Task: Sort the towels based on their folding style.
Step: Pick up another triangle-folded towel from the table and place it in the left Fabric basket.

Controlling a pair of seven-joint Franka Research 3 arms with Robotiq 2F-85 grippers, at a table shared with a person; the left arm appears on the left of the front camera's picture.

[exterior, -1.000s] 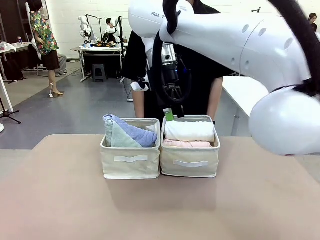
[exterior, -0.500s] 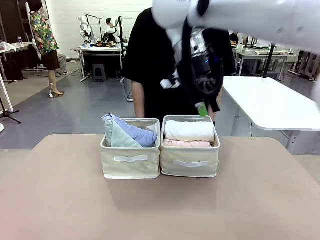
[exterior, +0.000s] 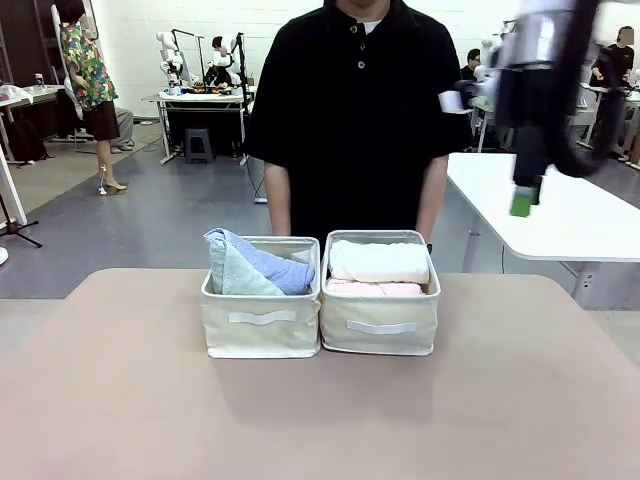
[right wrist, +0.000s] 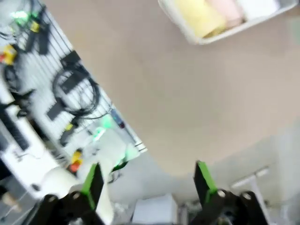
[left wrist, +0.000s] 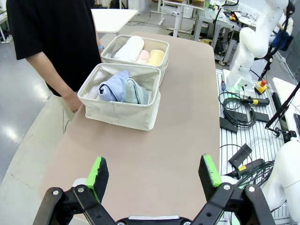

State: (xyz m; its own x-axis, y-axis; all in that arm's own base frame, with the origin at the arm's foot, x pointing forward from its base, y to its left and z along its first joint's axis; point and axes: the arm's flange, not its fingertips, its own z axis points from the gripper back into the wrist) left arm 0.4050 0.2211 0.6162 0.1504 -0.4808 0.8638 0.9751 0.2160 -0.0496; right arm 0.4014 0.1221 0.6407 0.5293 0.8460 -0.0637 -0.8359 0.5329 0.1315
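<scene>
Two cone-folded towels, light blue and pale teal, lie in the left beige basket. The right basket holds a white roll over a pale pink roll. The left wrist view looks down on the blue towel, the teal towel, and white, pink and yellow rolls. The dark grey towel is hidden. My left gripper hangs open high above the table. My right gripper, blurred, is up at the right, open in its wrist view.
A person in a black shirt stands right behind the baskets, hands low at the far edge. A white table stands to the far right. The tan tabletop is bare in front of the baskets. Cables and an arm base lie beside the table.
My right arm has swung from above the baskets up and off to the right, uncovering the person. The baskets and towels have not moved.
</scene>
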